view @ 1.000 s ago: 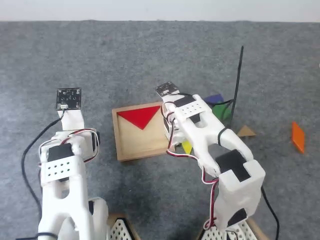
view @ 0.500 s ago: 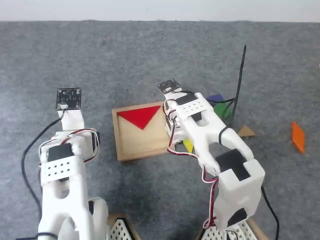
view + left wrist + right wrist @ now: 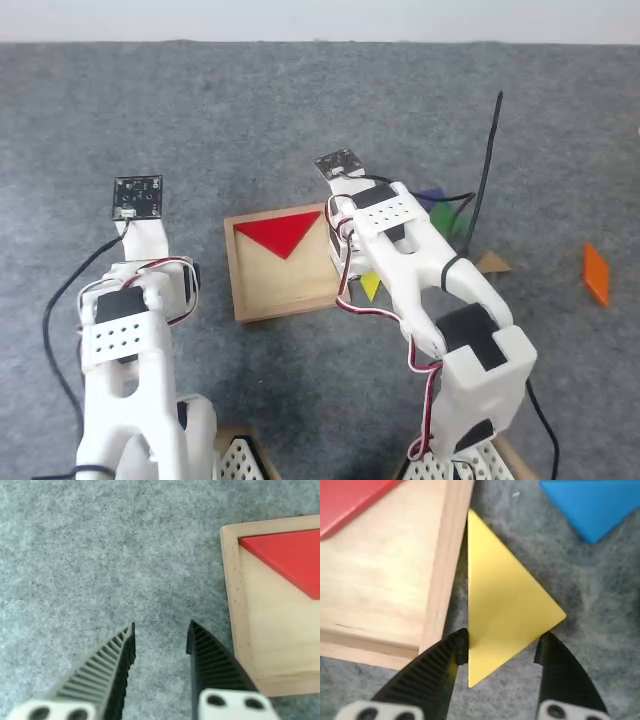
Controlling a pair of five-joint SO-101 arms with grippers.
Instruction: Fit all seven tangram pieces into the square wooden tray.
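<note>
Grey felt surface (image 3: pixel 250 110), pale wall strip (image 3: pixel 320 18) behind

High view sits above and behind both arm bases, looking down and forward over the grey table (image 3: pixel 120 110) to its far edge. Left wrist view hangs low, peering past the left gripper (image 3: pixel 162 625) at the left rim of the wooden tray (image 3: pixel 231 580). Right wrist view is closer yet, over the tray's near right corner and the yellow triangle (image 3: pixel 500 605). All three catch the tray and the red triangle (image 3: pixel 280 232).
</note>
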